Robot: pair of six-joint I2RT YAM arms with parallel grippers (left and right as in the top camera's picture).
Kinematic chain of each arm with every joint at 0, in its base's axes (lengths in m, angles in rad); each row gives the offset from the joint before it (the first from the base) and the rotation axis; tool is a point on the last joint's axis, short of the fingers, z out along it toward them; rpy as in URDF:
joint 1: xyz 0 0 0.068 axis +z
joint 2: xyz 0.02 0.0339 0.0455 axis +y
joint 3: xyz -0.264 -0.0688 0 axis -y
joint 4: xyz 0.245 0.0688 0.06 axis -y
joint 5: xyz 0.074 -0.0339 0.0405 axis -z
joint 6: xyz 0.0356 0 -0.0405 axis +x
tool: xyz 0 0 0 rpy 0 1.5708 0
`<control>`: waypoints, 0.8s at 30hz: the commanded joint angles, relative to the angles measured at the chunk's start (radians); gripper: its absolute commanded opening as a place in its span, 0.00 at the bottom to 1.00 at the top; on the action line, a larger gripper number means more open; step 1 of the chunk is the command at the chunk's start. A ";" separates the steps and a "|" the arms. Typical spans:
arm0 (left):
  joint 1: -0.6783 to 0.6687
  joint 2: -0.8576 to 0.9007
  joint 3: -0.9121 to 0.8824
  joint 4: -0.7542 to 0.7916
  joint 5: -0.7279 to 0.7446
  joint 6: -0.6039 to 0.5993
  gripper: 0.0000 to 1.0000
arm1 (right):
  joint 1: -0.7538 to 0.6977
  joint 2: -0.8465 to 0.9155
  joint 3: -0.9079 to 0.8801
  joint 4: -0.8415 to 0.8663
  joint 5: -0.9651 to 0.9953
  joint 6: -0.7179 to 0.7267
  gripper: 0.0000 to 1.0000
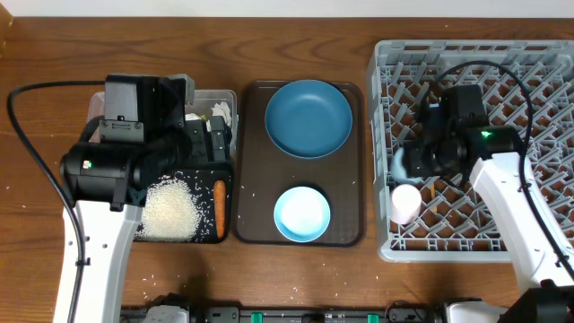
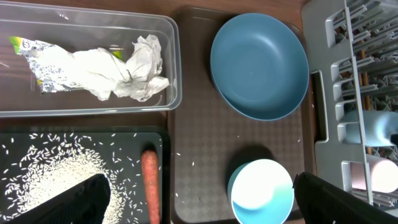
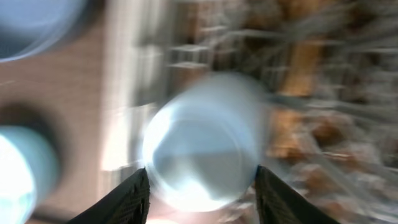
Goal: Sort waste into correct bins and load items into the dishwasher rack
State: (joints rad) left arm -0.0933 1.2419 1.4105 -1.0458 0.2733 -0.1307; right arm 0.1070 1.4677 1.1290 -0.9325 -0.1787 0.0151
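Nearest to me, the light blue bowl (image 1: 302,214) stands on the brown serving tray (image 2: 205,155). Left of it, the black tray (image 2: 155,140) holds the rice grains (image 1: 169,208) and the carrot (image 1: 220,203). The left gripper (image 2: 200,180) hangs above them, its jaws wide and empty. In the rack (image 1: 381,135) lies the pink cup (image 1: 404,203). Just behind it, the right gripper (image 3: 200,177) is over the light blue cup (image 3: 202,149). Whether its jaws press it I cannot tell. Farther back are the dark blue dish (image 1: 308,117) and the clear tub (image 2: 175,56), which holds the tissue (image 2: 140,68) and the wrapper (image 2: 31,53).
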 commanded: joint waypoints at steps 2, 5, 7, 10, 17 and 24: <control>0.005 0.001 0.002 -0.002 -0.010 -0.002 0.97 | 0.022 0.008 -0.007 -0.027 -0.515 0.013 0.53; 0.005 0.001 0.002 -0.002 -0.010 -0.002 0.96 | 0.055 0.008 -0.007 -0.040 -0.575 0.014 0.53; 0.005 0.001 0.002 -0.002 -0.010 -0.002 0.97 | 0.083 0.008 -0.007 -0.043 -0.572 0.013 0.53; 0.005 0.001 0.002 -0.002 -0.010 -0.002 0.97 | 0.137 0.008 -0.007 -0.040 -0.541 0.014 0.54; 0.005 0.001 0.002 -0.002 -0.010 -0.002 0.97 | 0.237 0.008 -0.007 -0.026 -0.438 0.013 0.53; 0.005 0.001 0.002 -0.002 -0.010 -0.002 0.97 | 0.237 0.001 0.001 0.085 -0.349 0.015 0.01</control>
State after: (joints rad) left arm -0.0933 1.2419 1.4105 -1.0458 0.2733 -0.1307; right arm 0.3542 1.4708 1.1244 -0.8730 -0.5621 0.0242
